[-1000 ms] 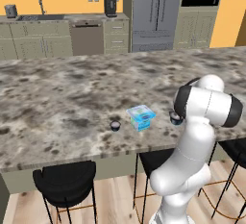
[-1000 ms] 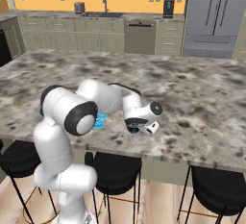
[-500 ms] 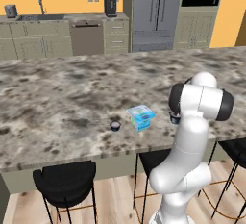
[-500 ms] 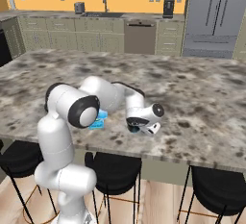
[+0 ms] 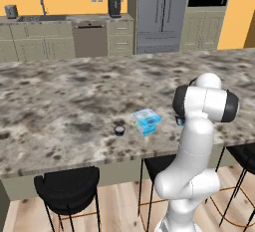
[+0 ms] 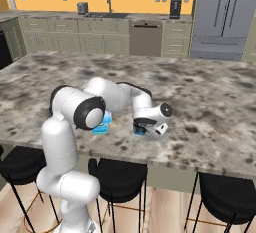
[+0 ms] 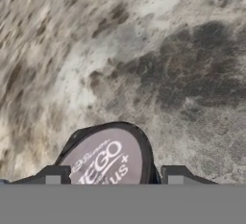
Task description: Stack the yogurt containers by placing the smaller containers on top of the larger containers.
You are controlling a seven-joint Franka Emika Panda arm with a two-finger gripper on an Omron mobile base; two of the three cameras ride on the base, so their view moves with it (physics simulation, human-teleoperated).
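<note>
Two dark fingertips [image 7: 57,174] flank the small yogurt cup [image 7: 106,155], seemingly touching its round wall; light, stiff, slippery-looking, best pinched mid-wall.

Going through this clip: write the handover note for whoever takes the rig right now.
Gripper: just above the granite counter, fingers either side of a small dark round yogurt cup with a pale printed lid; a firm grip cannot be told.
Second small dark cup: on the counter, left of the light-blue squarish yogurt box, apart from it.
Done: nothing stacked.
Left: lift each cup onto the box.
</note>
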